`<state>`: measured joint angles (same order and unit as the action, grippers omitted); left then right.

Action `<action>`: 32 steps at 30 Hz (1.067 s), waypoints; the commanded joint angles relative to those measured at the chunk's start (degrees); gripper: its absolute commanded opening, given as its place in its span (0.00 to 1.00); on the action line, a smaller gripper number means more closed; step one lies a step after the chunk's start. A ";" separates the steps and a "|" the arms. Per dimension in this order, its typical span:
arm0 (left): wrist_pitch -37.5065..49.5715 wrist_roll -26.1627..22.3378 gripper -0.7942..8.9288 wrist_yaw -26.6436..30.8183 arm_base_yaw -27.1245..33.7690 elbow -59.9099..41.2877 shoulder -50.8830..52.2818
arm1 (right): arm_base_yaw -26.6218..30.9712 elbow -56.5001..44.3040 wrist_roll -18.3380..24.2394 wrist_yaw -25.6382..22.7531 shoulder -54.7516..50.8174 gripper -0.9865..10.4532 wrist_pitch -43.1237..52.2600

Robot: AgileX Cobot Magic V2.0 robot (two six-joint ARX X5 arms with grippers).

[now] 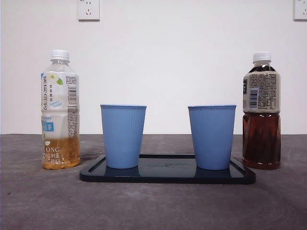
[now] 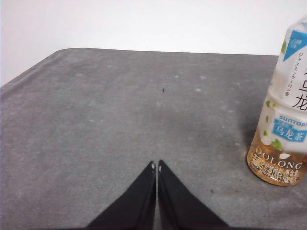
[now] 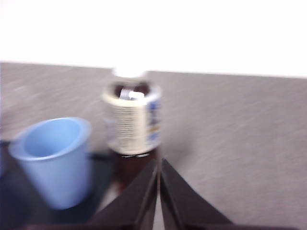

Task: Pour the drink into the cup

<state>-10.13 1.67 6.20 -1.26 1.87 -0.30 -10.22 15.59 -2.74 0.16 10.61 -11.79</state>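
Two blue ribbed cups (image 1: 123,135) (image 1: 212,136) stand upright on a black tray (image 1: 168,175). A pale oolong tea bottle (image 1: 60,111) with a white cap stands left of the tray, a little golden liquid at its bottom. A dark tea bottle (image 1: 261,112) with a white cap stands right of the tray, mostly full. My left gripper (image 2: 156,166) is shut above bare table, with the oolong bottle (image 2: 284,117) off to one side. My right gripper (image 3: 159,162) is shut, close to the dark bottle (image 3: 132,124) and a blue cup (image 3: 53,158); that view is blurred.
The grey table (image 1: 43,201) runs to a white wall with two power sockets (image 1: 88,9) (image 1: 300,9) high up. In the left wrist view the table edge (image 2: 29,69) curves round a corner.
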 commanded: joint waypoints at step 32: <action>-0.39 0.55 0.09 -0.07 0.07 -1.18 0.11 | 9.99 -14.95 4.68 1.20 -10.43 0.09 2.71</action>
<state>-10.13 2.09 6.20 -1.26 1.87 -0.30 -0.32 0.93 1.72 1.37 0.36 -9.56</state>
